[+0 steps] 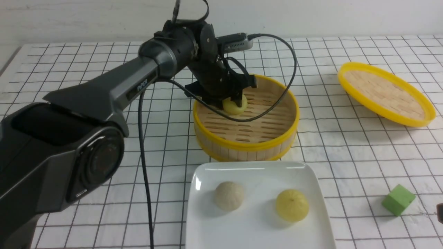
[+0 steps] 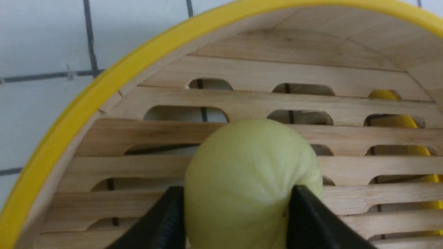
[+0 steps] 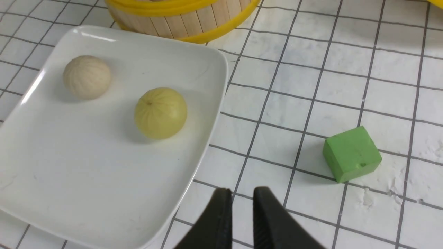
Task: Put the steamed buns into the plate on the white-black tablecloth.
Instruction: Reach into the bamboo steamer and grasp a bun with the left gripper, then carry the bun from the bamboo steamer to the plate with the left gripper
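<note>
Your left gripper (image 1: 232, 101) is down inside the bamboo basket (image 1: 245, 145), with the last bun (image 2: 249, 166) sitting between its fingers (image 2: 169, 221). The fingers lie close against both flanks of the bun. I cannot tell from the left wrist view whether they are squeezing it or only bracketing it. The bun looks to be resting on the slats near the far-left part of the basket floor.

What matters now is where the plate (image 1: 207, 173) lies. It is on the robot's side of the basket, just beside its near wall, on the checked cloth (image 1: 346, 145) that covers the bench. You would need to lift the bun clear of the yellow rim, then draw it back toward you. It is round, so there is no long axis to line up.

The beige bun (image 1: 229, 195) and the other yellow bun (image 1: 292, 205) already sit on the far half of the plate, and its near half is bare.

The right gripper (image 3: 240, 204) hangs over the cloth by the plate's right edge. Its jaws are narrow and hold nothing. The left arm is the one in place.
</note>
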Robot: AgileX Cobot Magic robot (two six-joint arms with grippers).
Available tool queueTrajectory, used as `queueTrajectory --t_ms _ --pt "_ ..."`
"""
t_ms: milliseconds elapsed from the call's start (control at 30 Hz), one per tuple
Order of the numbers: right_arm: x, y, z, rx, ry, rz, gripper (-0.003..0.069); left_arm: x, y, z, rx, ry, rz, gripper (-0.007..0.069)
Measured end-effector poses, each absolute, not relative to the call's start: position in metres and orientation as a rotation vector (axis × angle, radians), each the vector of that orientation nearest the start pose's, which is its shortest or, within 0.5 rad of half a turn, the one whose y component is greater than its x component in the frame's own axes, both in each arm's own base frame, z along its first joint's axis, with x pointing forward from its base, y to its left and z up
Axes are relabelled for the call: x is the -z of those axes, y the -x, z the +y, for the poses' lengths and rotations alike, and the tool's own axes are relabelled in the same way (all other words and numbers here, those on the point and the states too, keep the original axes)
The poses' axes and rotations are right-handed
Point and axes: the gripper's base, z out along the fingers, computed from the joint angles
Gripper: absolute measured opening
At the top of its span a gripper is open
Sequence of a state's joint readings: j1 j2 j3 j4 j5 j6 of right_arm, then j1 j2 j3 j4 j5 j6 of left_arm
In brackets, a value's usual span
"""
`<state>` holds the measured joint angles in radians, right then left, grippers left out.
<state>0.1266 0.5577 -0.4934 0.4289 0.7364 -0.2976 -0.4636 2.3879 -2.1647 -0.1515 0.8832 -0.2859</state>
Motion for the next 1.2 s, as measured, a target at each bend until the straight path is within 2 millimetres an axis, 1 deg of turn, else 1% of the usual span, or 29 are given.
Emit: queueTrajectory --t_ms 33,67,100,133,200,267,333,367,400,433,500,567,600,633,667,700,733,767,800,833,900,933,1000,1033,1067,1100,1133,1167,1200 --pt "-0.279 -0.096 0.038 -0.401 0.263 2.221 0.0118 -0.203 -0.469 -0.248 0.465 -0.148 2.649 0.0185" --pt "-0.279 -0.096 0.038 -0.401 0.262 2.22 0.0118 -0.207 -0.468 -0.248 0.474 -0.15 2.651 0.0117" --pt "-0.279 -0.096 0.038 -0.401 0.262 2.22 0.012 -0.214 -0.467 -0.248 0.48 -0.158 2.655 0.007" --pt "-0.279 -0.096 0.038 -0.401 0.262 2.22 0.0121 -0.222 -0.465 -0.248 0.485 -0.174 2.661 0.0044" --pt "-0.279 -0.096 0.038 -0.401 0.262 2.22 0.0123 -0.244 -0.458 -0.246 0.485 -0.228 2.667 0.0027" --pt "-0.279 -0.096 0.038 -0.401 0.262 2.22 0.0125 -0.275 -0.45 -0.242 0.485 -0.282 2.643 0.0022" --pt "-0.279 -0.096 0.038 -0.401 0.262 2.22 0.0127 -0.321 -0.436 -0.235 0.485 -0.348 2.58 0.0022" --pt "-0.279 -0.096 0.038 -0.401 0.262 2.22 0.0128 -0.334 -0.432 -0.233 0.486 -0.361 2.557 0.0022" --pt "-0.279 -0.096 0.038 -0.401 0.262 2.22 0.0129 -0.368 -0.42 -0.226 0.487 -0.39 2.479 0.0022" --pt "-0.279 -0.096 0.038 -0.401 0.262 2.22 0.0129 -0.394 -0.408 -0.22 0.496 -0.397 2.42 0.0022" --pt "-0.279 -0.096 0.038 -0.401 0.263 2.221 0.0131 -0.425 -0.39 -0.211 0.51 -0.395 2.354 0.0022" --pt "-0.279 -0.096 0.038 -0.401 0.263 2.221 0.0131 -0.442 -0.371 -0.203 0.534 -0.394 2.341 0.0022" --pt "-0.279 -0.096 0.038 -0.401 0.263 2.221 0.0131 -0.443 -0.361 -0.2 0.547 -0.396 2.364 0.0022" --pt "-0.279 -0.096 0.038 -0.401 0.263 2.221 0.0131 -0.44 -0.354 -0.198 0.553 -0.402 2.39 0.0022" --pt "-0.279 -0.096 0.038 -0.401 0.263 2.221 0.0131 -0.439 -0.352 -0.198 0.557 -0.405 2.397 0.0022" --pt "-0.279 -0.096 0.038 -0.401 0.263 2.221 0.0132 -0.427 -0.34 -0.195 0.543 -0.424 2.462 0.0022" --pt "-0.279 -0.096 0.038 -0.401 0.263 2.221 0.0132 -0.409 -0.327 -0.194 0.521 -0.465 2.536 0.0022" --pt "-0.279 -0.096 0.038 -0.401 0.263 2.221 0.0132 -0.406 -0.325 -0.194 0.518 -0.472 2.548 0.0022" --pt "-0.279 -0.096 0.038 -0.401 0.263 2.221 0.0134 -0.385 -0.308 -0.197 0.496 -0.533 2.628 0.0022" --pt "-0.279 -0.096 0.038 -0.401 0.263 2.221 0.0134 -0.376 -0.306 -0.197 0.487 -0.543 2.66 0.0022" --pt "-0.279 -0.096 0.038 -0.4 0.262 2.218 0.0134 -0.324 -0.275 -0.21 0.443 -0.675 2.838 0.0022" --pt "-0.279 -0.096 0.038 -0.401 0.262 2.218 0.0134 -0.319 -0.271 -0.213 0.442 -0.696 2.848 0.0023" --pt "-0.279 -0.096 0.038 -0.402 0.261 2.218 0.0134 -0.27 -0.245 -0.23 0.403 -0.815 2.932 0.0027" --pt "-0.279 -0.096 0.038 -0.402 0.261 2.218 0.0134 -0.267 -0.242 -0.233 0.402 -0.831 2.931 0.0027" --pt "-0.279 -0.096 0.038 -0.403 0.26 2.217 0.0135 -0.247 -0.232 -0.242 0.397 -0.871 2.928 0.0029" --pt "-0.279 -0.096 0.038 -0.403 0.26 2.217 0.0135 -0.245 -0.231 -0.244 0.395 -0.873 2.93 0.0029" --pt "-0.279 -0.096 0.038 -0.403 0.26 2.217 0.0135 -0.232 -0.226 -0.251 0.396 -0.878 2.921 0.0034" --pt "-0.279 -0.096 0.038 -0.403 0.26 2.217 0.0136 -0.225 -0.225 -0.255 0.396 -0.872 2.919 0.0039" --pt "-0.279 -0.096 0.038 -0.403 0.26 2.217 0.0136 -0.222 -0.225 -0.257 0.4 -0.865 2.913 0.0043"
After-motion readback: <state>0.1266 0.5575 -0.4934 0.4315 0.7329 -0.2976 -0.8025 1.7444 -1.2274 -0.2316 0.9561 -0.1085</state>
